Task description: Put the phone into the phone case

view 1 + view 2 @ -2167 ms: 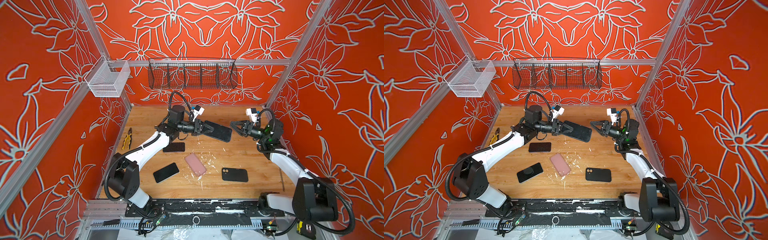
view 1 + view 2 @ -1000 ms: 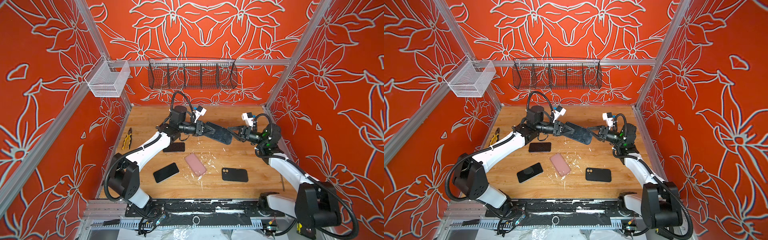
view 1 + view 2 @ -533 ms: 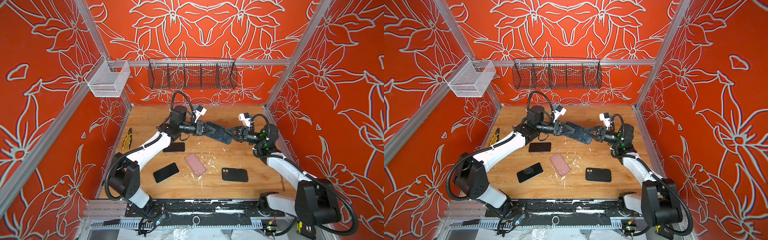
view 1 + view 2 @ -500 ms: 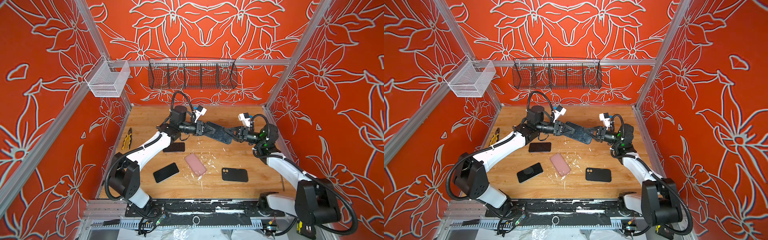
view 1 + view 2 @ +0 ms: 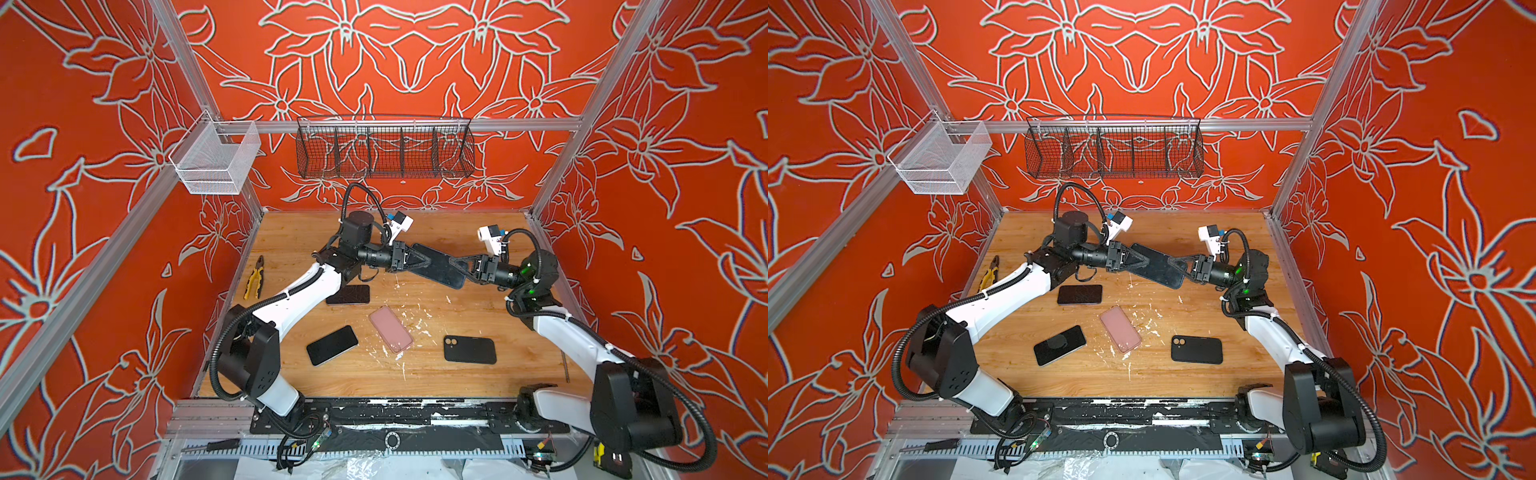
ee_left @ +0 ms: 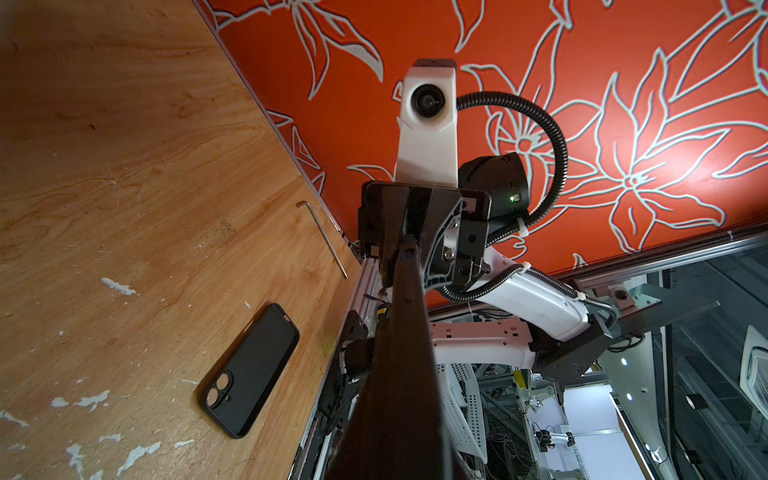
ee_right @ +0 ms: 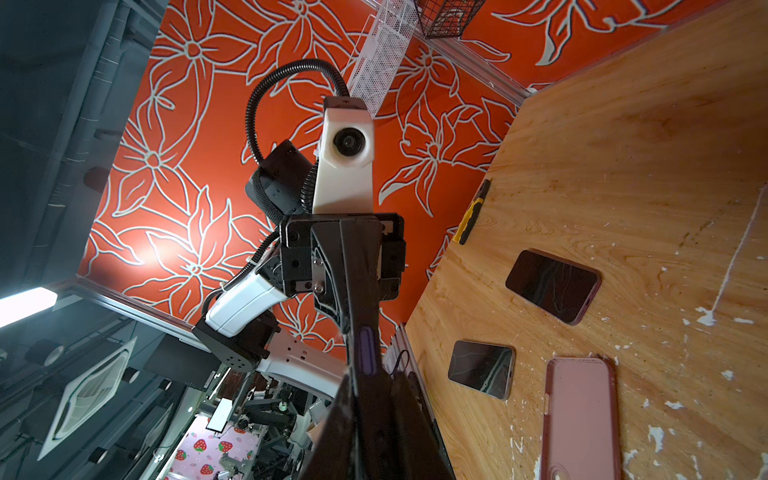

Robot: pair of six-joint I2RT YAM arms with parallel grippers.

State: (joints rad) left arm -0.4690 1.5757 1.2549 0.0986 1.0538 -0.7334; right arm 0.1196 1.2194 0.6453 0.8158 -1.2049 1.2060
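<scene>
A dark phone (image 5: 438,267) (image 5: 1156,266) hangs tilted in the air above the back middle of the table. My left gripper (image 5: 428,262) is shut on its left end. My right gripper (image 5: 454,263) is closed on its right end, fingers either side of the slab. Both wrist views show it edge-on (image 6: 405,328) (image 7: 365,353) between the two grippers. I cannot tell whether it is bare or cased. An empty black phone case (image 5: 469,350) (image 6: 249,370) lies flat at the front right. A pink case (image 5: 390,329) (image 7: 579,415) lies near the middle.
Two more dark phones lie on the table, one (image 5: 332,345) at the front left, the other (image 5: 348,294) under my left arm. Yellow pliers (image 5: 254,277) rest by the left wall, an Allen key (image 6: 322,239) by the right edge. Wire baskets (image 5: 384,151) hang on the back wall.
My right gripper moved left to the phone's free end and closed its fingers on it. The left gripper kept its hold.
</scene>
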